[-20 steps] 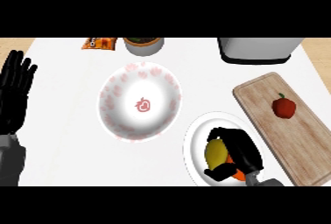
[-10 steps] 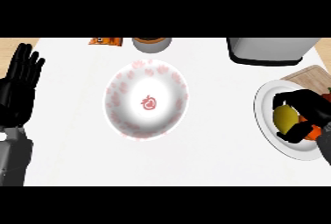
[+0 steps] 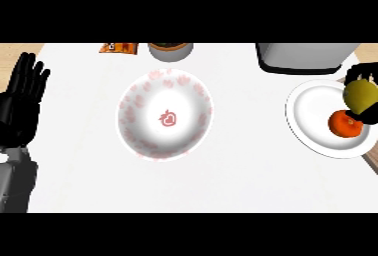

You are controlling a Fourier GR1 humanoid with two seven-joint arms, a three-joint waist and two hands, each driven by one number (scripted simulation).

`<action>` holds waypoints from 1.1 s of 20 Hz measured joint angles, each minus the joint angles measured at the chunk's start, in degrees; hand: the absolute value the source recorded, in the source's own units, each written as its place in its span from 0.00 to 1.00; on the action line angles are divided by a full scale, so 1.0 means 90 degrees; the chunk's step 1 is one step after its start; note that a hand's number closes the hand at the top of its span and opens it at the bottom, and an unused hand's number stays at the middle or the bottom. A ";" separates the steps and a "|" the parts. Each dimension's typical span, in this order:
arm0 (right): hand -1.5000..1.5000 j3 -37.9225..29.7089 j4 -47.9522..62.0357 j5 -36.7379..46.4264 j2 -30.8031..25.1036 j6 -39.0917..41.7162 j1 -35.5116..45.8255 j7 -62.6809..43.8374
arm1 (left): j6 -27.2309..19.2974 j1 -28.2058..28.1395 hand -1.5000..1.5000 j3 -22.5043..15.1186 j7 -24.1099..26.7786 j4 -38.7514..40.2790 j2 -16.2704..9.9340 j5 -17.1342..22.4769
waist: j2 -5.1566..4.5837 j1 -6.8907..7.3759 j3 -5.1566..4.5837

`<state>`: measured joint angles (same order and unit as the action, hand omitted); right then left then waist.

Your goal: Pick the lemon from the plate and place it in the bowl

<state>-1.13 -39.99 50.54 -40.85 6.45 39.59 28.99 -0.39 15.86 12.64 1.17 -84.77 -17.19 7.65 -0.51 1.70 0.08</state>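
Observation:
A yellow lemon [image 3: 360, 95] is held at the right edge of the head view, with my right hand [image 3: 365, 73] curled round it, over the far right side of the white plate [image 3: 310, 117]. An orange fruit [image 3: 345, 123] lies on that plate just below the lemon. The white bowl [image 3: 165, 114] with red strawberry marks stands in the middle of the counter, well left of the lemon. Most of my right hand is cut off by the frame. My left hand [image 3: 20, 102] rests open at the left edge, fingers up.
A grey appliance [image 3: 304, 56] stands at the back right, just behind the plate. A brown-rimmed cup [image 3: 170, 50] and an orange packet [image 3: 119, 47] sit at the back edge. A strip of wooden board [image 3: 371, 163] shows at the right edge.
The view has shifted only slightly, but the plate has moved right and back, while the bowl has stayed in place. My right hand has lifted the lemon off the plate, uncovering the orange fruit. My left hand stays resting.

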 measured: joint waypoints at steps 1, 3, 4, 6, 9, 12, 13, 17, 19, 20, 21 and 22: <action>1.00 -0.0071 -0.0047 -0.0119 -0.0031 0.0114 0.0071 0.0173 | 0.0007 -0.0041 0.50 0.0016 -0.0024 -0.0031 -0.0012 0.0011 | 0.0015 -0.0029 -0.0003; 1.00 -0.0230 -0.0209 -0.0392 -0.0093 0.0439 0.0279 0.0409 | -0.0032 -0.0026 0.50 0.0030 -0.0044 0.0000 -0.0025 -0.0030 | 0.0038 -0.0092 -0.0006; 1.00 -0.0291 -0.0375 -0.0496 -0.0143 0.0573 0.0328 0.0468 | -0.0009 -0.0106 0.50 0.0049 -0.0037 -0.0044 -0.0026 -0.0006 | 0.0052 -0.0117 -0.0008; 1.00 -0.0402 -0.0546 -0.0677 -0.0109 0.0714 0.0491 0.0584 | -0.0029 -0.0164 0.50 0.0056 -0.0039 -0.0127 -0.0001 -0.0003 | 0.0061 -0.0130 -0.0010; 1.00 -0.0610 -0.1009 -0.1138 -0.0045 0.1258 0.0623 0.0599 | -0.0011 -0.0310 0.50 0.0090 -0.0048 -0.0223 -0.0006 0.0016 | 0.0087 -0.0180 -0.0013; 1.00 -0.0784 -0.1503 -0.1661 0.0206 0.1900 0.0810 0.0311 | -0.0014 -0.0250 0.50 0.0142 -0.0004 -0.0068 -0.0020 0.0018 | 0.0105 -0.0250 -0.0018; 1.00 -0.0827 -0.1661 -0.1838 0.0270 0.2180 0.0929 0.0145 | -0.0009 -0.0227 0.50 0.0158 0.0010 -0.0005 -0.0029 0.0020 | 0.0109 -0.0264 -0.0018; 1.00 -0.0951 -0.2399 -0.2439 0.0715 0.2956 0.1270 -0.0831 | -0.0122 -0.0244 0.50 0.0080 0.0037 -0.0014 0.0073 -0.0097 | 0.0120 -0.0279 -0.0020; 1.00 -0.0930 -0.2777 -0.2668 0.1043 0.3211 0.1427 -0.1437 | -0.0110 -0.0152 0.50 0.0082 0.0010 0.0044 0.0053 -0.0095 | 0.0120 -0.0283 -0.0019; 1.00 -0.0921 -0.2984 -0.2774 0.1207 0.3305 0.1458 -0.1748 | -0.0070 -0.0200 0.50 0.0103 0.0018 0.0021 0.0034 -0.0068 | 0.0121 -0.0275 -0.0020; 1.00 -0.0904 -0.3163 -0.2863 0.1348 0.3401 0.1503 -0.2060 | -0.0043 -0.0229 0.50 0.0105 -0.0014 -0.0035 0.0019 -0.0052 | 0.0118 -0.0262 -0.0019; 1.00 -0.0870 -0.3389 -0.2963 0.1541 0.3482 0.1542 -0.2416 | -0.0055 -0.0190 0.50 0.0132 -0.0014 0.0005 0.0001 -0.0053 | 0.0120 -0.0272 -0.0019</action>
<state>-8.96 -70.49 23.88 -26.98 37.78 53.46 7.25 -0.89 14.15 13.84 1.04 -84.73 -17.18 7.17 0.57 -0.75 -0.09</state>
